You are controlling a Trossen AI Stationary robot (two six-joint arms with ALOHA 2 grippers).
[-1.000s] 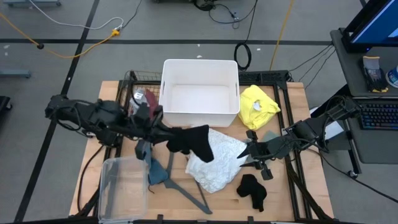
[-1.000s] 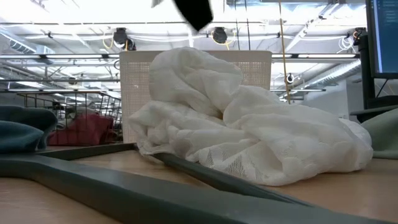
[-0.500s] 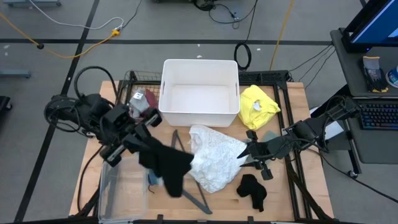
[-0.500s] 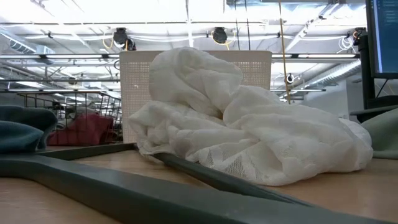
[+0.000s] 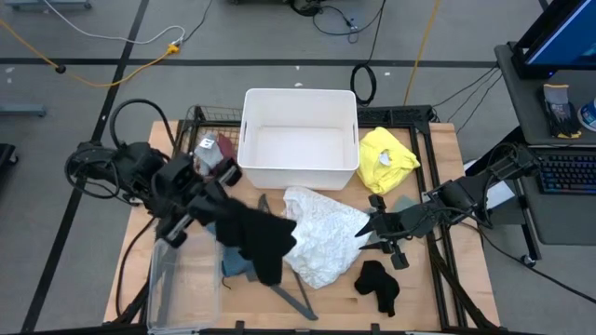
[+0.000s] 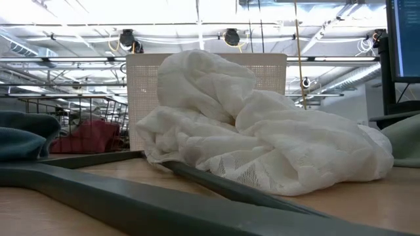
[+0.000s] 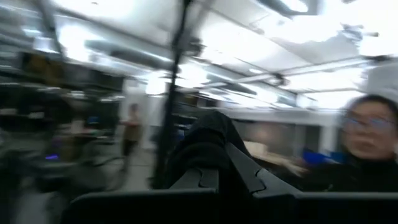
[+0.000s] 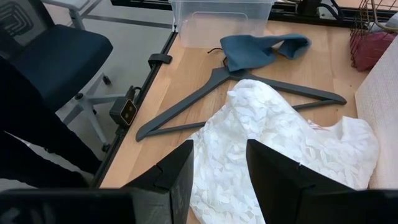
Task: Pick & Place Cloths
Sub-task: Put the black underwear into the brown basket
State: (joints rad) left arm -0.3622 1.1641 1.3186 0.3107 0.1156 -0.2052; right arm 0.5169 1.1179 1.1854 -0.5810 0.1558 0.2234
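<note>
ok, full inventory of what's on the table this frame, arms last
White bin: 1, white, back centre.
Wire basket: 1, black, left of the bin; holds the maroon cloth.
Clear bin: 1, clear, front left.
Yellow cloth: 1, right of the white bin.
Lacy white cloth: 1, centre.
Small black cloth: 1, front right.
Teal cloth: 1, by the clear bin.
Hanger: 1, grey, partly under the lacy cloth.
Large black cloth: 1, hanging from the left gripper.
Left gripper: jaws shut on it, above the clear bin's edge.
Right gripper: jaws open, at the lacy cloth's right edge.
</note>
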